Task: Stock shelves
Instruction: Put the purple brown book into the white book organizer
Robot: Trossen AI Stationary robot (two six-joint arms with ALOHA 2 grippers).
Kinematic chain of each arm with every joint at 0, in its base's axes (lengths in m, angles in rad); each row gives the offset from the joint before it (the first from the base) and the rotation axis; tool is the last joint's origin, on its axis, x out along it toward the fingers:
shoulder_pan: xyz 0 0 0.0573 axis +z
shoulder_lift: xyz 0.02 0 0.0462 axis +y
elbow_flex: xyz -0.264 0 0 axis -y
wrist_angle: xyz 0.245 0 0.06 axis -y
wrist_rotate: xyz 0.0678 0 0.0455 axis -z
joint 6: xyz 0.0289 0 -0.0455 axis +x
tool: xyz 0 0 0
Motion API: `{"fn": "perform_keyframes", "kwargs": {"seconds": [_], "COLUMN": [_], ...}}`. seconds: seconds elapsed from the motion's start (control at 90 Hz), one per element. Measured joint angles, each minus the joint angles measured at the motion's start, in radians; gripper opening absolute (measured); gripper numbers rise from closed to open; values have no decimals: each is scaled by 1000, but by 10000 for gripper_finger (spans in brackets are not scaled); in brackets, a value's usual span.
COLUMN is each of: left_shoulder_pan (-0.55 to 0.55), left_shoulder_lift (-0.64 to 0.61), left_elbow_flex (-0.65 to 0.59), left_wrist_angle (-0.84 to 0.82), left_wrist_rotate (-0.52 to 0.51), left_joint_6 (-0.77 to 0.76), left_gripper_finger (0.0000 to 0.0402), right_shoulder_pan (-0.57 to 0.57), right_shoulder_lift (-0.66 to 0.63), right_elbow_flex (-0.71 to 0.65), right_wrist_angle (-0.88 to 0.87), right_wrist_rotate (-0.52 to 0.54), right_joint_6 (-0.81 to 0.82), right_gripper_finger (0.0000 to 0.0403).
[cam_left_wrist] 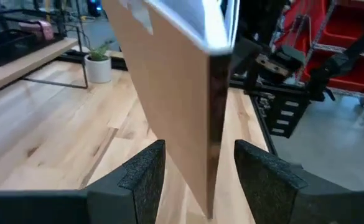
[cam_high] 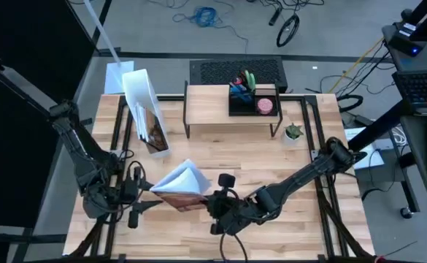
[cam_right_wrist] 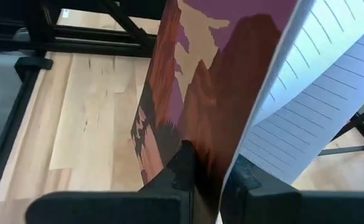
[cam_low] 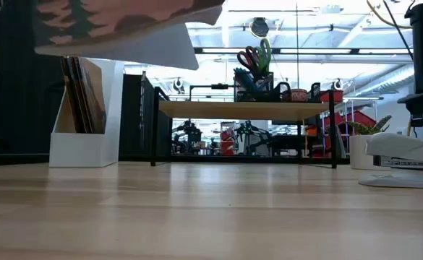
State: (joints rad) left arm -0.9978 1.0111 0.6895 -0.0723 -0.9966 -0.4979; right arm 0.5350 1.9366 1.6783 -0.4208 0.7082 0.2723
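1. We see the shelves, a low riser with a flat light-wood top on thin black legs, standing at the far edge of the bench, well apart from both arms.
2. The notebook hangs above the bench on the near side of the shelves, between the two tools; its long axis runs roughly parallel to the shelves' front edge, and the pages fan open on the upper side.
3. The right tool pinches the notebook's cover, fingers pressed onto it in the right wrist view. The left tool sits at the opposite end; in the left wrist view its pads stand spread either side of the board-like back cover, with a gap showing.
4. We judge the right arm carries the load, and the coming move is the left tool closing in on the notebook.
5. The cover is stiff card printed with a red-brown landscape; the inner sheets are thin, lined and floppy, so they may splay.
6. On the shelves' top a black organizer tray fills the right portion; the left portion is bare wood. A white file box stands just left of the shelves, a small potted plant just right.
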Motion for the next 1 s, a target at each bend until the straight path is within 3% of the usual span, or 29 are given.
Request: {"fn": "perform_keyframes", "kwargs": {"seconds": [0.211,0.389,0.478,0.622,0.833,1.0], "left_shoulder_pan": [26,63,92,118,136,137], "left_shoulder_lift": [0,2,6,6,7,6], "left_elbow_flex": [0,0,0,0,0,0], "left_wrist_angle": [246,268,266,267,249,186], "left_wrist_rotate": [27,84,113,133,114,-11], "left_joint_6": [244,275,276,294,298,271], "left_gripper_finger": [180,171,134,27,6,4], "right_shoulder_pan": [2,2,2,0,-8,-1], "right_shoulder_lift": [0,0,0,0,-11,-63], "right_elbow_flex": [0,0,0,0,0,0], "right_wrist_angle": [8,12,13,17,-59,-211], "right_wrist_rotate": [-6,-7,-8,-5,6,44], "right_joint_6": [3,3,3,28,78,193], "right_gripper_finger": [20,20,20,33,83,152]}}
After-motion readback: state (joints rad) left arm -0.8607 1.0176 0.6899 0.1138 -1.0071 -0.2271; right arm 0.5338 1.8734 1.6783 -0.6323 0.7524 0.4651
